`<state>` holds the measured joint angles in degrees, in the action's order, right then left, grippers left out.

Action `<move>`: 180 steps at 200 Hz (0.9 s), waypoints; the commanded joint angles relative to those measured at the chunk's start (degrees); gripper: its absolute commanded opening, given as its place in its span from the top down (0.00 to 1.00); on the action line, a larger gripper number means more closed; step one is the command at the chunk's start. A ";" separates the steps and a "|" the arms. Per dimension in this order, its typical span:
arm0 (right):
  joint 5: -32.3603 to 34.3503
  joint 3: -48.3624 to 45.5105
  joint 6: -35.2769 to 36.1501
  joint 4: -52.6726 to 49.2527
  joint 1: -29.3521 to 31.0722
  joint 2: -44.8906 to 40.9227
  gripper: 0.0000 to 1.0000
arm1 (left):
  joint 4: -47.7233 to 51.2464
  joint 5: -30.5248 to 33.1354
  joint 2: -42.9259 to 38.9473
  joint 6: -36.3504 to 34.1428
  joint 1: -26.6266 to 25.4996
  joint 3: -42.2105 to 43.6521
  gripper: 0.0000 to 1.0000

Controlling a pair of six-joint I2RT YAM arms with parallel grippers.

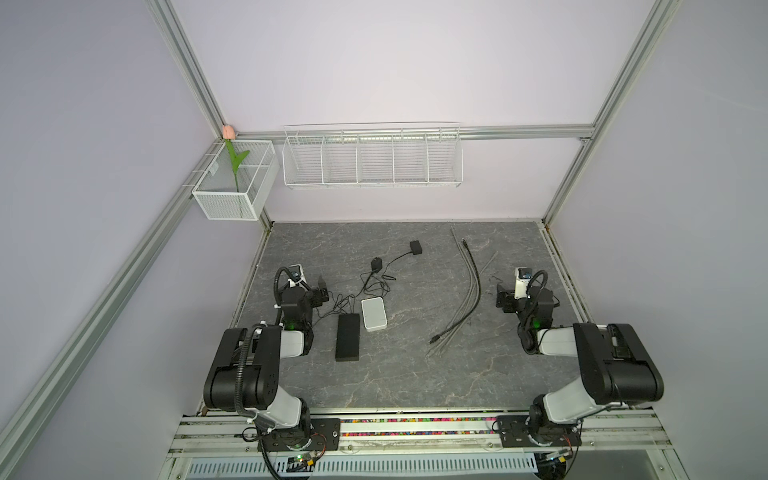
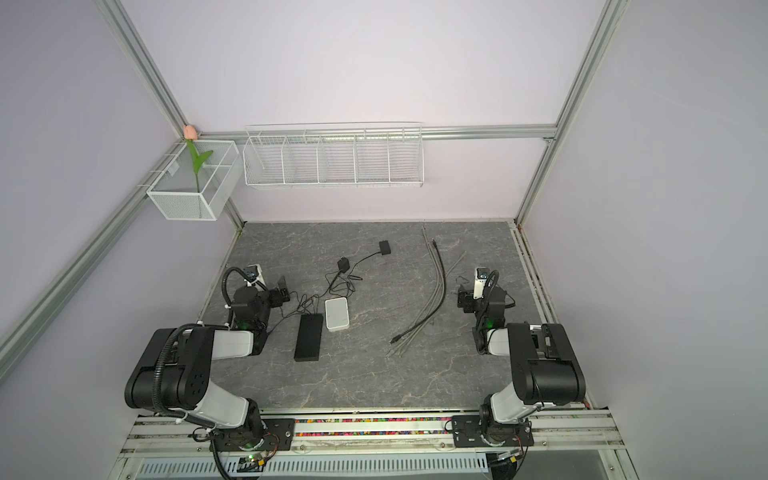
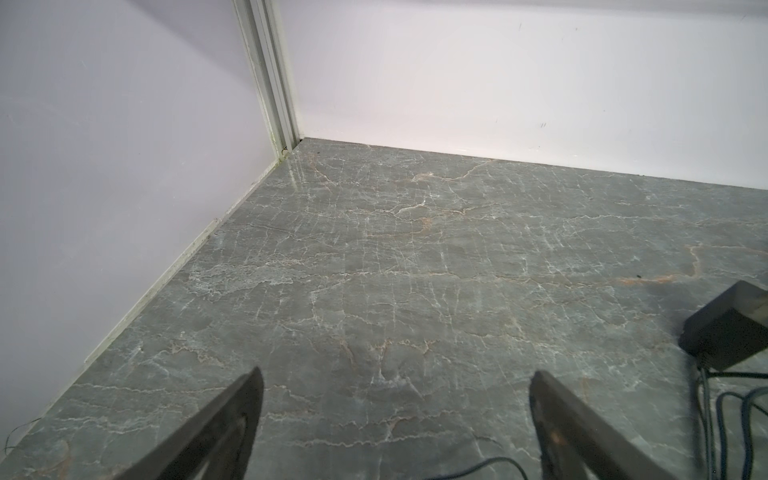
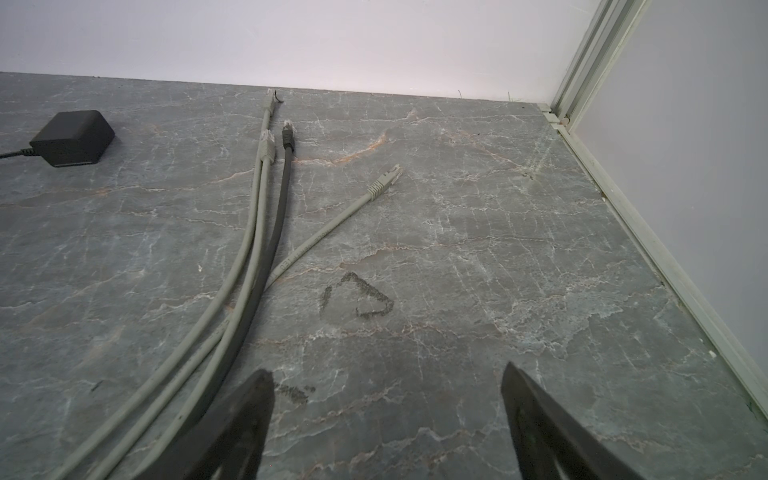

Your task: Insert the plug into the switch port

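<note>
The tabletop is glossy veined stone, the white switch smooth plastic, the cables matt.

Pale lilac walls framed in aluminium rails enclose a grey marbled tabletop.

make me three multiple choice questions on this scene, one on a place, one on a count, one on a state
1. In both top views, where is the white switch relative to the black box?
A. close beside it, on its right
B. on its left
C. on top of it

2. How many loose cables lie on the table in the right wrist view?
A. two
B. four
C. six

3. What state is the right claw in?
A. shut on a plug
B. open and empty
C. shut on the switch

Answers:
1 A, the switch lies along the box's right edge.
2 B, three grey ends and one dark end show.
3 B, its jaws stand wide apart over bare table.
</note>
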<state>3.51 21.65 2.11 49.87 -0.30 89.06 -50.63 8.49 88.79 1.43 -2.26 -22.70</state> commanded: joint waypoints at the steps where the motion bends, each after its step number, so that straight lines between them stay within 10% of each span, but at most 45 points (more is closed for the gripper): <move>1: -0.43 0.42 -0.26 0.16 -0.16 -1.08 0.11 | -0.17 -0.51 -0.10 -0.60 0.24 -0.15 0.01; 30: -0.01 1.48 -0.33 -2.82 -0.16 -4.66 0.11 | -0.27 1.25 -0.01 -0.62 0.12 -0.36 0.01; 54: -3.99 11.42 0.16 -28.59 0.07 -19.91 0.11 | 20.46 24.06 -13.22 0.26 -6.79 -7.20 0.01; 84: -11.15 22.70 1.94 -45.04 4.62 -29.11 0.11 | 37.38 17.32 -20.75 2.78 -7.23 -16.77 0.01; 109: 2.51 36.05 -36.60 -81.72 4.48 -29.37 0.11 | 66.72 8.09 -23.56 16.99 -7.53 -28.75 0.01; 127: -17.60 32.11 -31.32 -77.27 3.64 -30.52 0.02 | 69.34 1.23 -28.14 18.62 -9.13 -25.66 0.00; 180: -18.53 23.12 -22.92 -76.81 22.32 -41.77 0.11 | 81.85 -1.98 -35.73 27.52 -9.60 -18.15 0.00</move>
<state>-11.42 45.93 -22.79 -23.49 16.88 50.33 19.79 10.15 54.96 21.15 -11.86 -43.33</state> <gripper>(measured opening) 0.893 0.995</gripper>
